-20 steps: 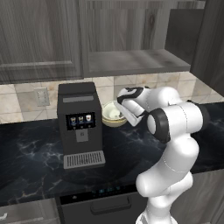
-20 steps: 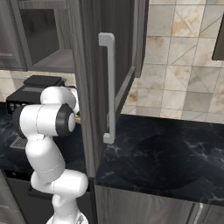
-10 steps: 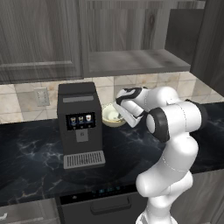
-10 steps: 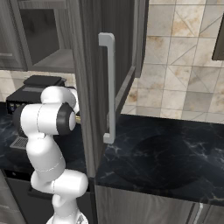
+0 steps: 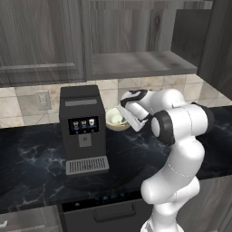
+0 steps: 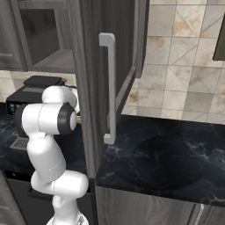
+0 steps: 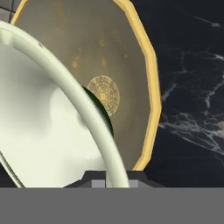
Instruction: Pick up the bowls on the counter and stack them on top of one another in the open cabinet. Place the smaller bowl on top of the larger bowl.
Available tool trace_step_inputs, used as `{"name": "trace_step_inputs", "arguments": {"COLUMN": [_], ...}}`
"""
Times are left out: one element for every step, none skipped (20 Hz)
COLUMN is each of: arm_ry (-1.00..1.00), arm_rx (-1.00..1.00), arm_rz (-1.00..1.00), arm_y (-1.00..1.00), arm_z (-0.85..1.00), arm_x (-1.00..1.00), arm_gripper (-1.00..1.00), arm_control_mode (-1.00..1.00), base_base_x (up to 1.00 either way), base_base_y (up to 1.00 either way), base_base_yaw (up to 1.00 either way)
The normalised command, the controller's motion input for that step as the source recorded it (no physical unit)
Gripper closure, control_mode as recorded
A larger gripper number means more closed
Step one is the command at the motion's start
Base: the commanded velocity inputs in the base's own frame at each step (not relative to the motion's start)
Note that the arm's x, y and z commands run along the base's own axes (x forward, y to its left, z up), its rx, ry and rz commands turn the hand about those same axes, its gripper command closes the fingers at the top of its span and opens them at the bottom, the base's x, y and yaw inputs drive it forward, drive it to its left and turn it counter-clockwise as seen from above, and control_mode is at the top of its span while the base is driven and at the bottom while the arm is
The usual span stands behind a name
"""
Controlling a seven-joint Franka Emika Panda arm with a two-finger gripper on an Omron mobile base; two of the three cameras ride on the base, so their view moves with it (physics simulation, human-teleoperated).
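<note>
Black marble-look table fills the lower left of the left base view, with a dark coffee machine standing on it, and just right of that machine, at the centre of the frame, sit the two bowls against the tiled wall. We have our hand closed tight on the rim of the smaller bowl, the pale cream-green one. In the hand view that rim sweeps from the upper left down to the bottom centre, where it passes between our fingertips. Behind it, the larger bowl, tan-yellow, takes up the upper middle of the picture; whether the small bowl rests inside it or still hangs above it, we cannot say for sure. The open cabinet, with its bare shelf, lies in the upper centre of the left base view, directly above the bowls. We judge the step in hand to be setting the small bowl down into the larger bowl. To do it well we should go straight down before letting go, so the pinched rim does not drag against the larger bowl. We should also keep the bowl level, since a thin rim grip can let it pivot. At the left of the right base view, our arm's elbow hangs near the tall door, so any swing should stay modest.
</note>
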Motion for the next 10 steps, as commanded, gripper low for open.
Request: {"name": "trace_step_inputs", "arguments": {"arm_ry": [0.0, 0.0, 0.0, 0.0, 0.0, 0.0, 0.0, 0.0, 0.0, 0.0], "arm_rx": [0.03, 0.04, 0.05, 0.05, 0.04, 0.03, 0.03, 0.03, 0.03, 0.03], "arm_rz": [0.0, 0.0, 0.0, 0.0, 0.0, 0.0, 0.0, 0.0, 0.0, 0.0], "arm_y": [-0.03, -0.06, -0.06, -0.05, -0.03, -0.02, -0.03, -0.04, -0.05, -0.06], "arm_z": [0.0, 0.0, 0.0, -0.01, -0.03, -0.07, -0.11, -0.13, -0.17, -0.17], "arm_x": [0.1, 0.12, 0.13, 0.12, 0.09, 0.08, 0.05, 0.03, 0.01, 0.0], "arm_gripper": [1.0, 1.0, 1.0, 1.0, 1.0, 1.0, 1.0, 1.0, 1.0, 1.0], "arm_control_mode": [-1.0, -1.0, -1.0, -1.0, -1.0, -1.0, -1.0, -1.0, -1.0, -1.0], "base_base_x": [0.0, 0.0, 0.0, 0.0, 0.0, 0.0, 0.0, 0.0, 0.0, 0.0], "base_base_y": [0.0, 0.0, 0.0, 0.0, 0.0, 0.0, 0.0, 0.0, 0.0, 0.0], "base_base_yaw": [0.0, 0.0, 0.0, 0.0, 0.0, 0.0, 0.0, 0.0, 0.0, 0.0]}}
